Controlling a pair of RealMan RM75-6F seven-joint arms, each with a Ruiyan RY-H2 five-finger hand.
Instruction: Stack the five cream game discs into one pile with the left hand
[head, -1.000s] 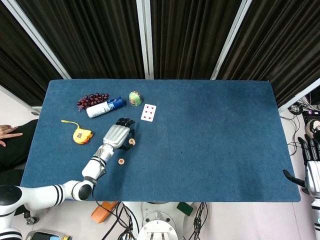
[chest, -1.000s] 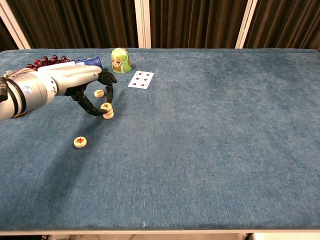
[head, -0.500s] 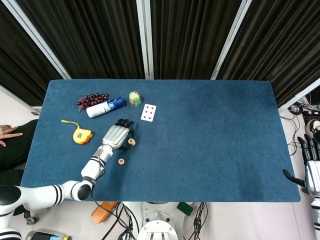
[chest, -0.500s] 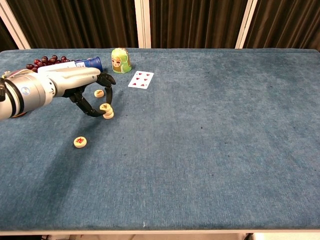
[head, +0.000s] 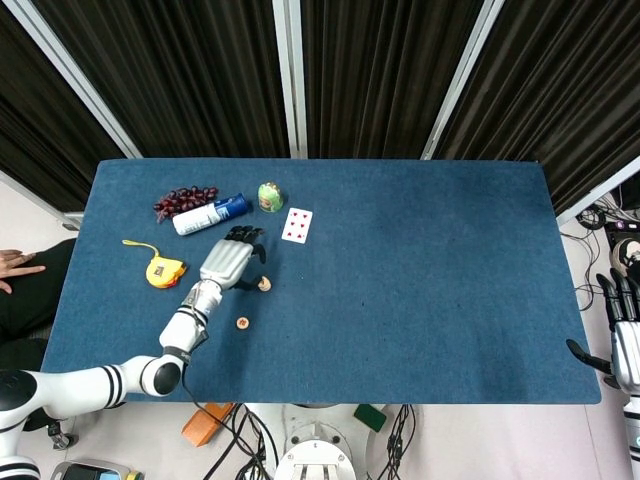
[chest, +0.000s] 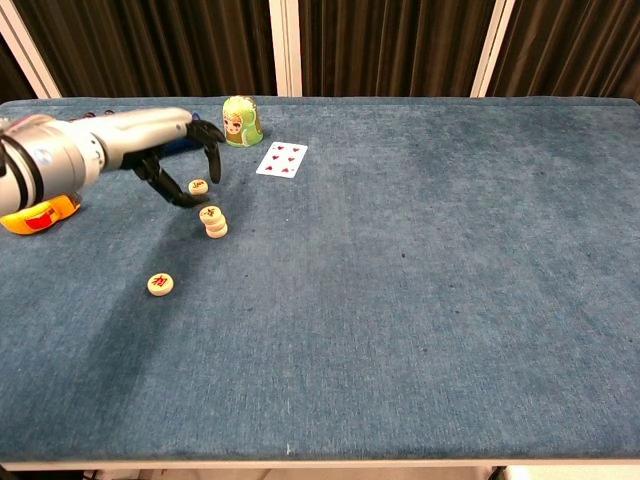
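Note:
A short pile of cream discs stands on the blue table left of centre, seen also as the pile in the head view. One loose disc lies just behind it, another loose disc nearer the front, also visible as the front disc. My left hand arches over the rear loose disc with fingers spread to either side of it and nothing in its grasp; the left hand hides that disc from the head view. My right hand hangs off the table's right edge, fingers extended.
Behind the left hand are dark grapes, a white spray bottle and a green doll. A playing card lies to the right of them. A yellow tape measure sits at the far left.
My left hand has drawn away from the pile, moving back and left until it is over the rear loose disc. The pile stands alone.

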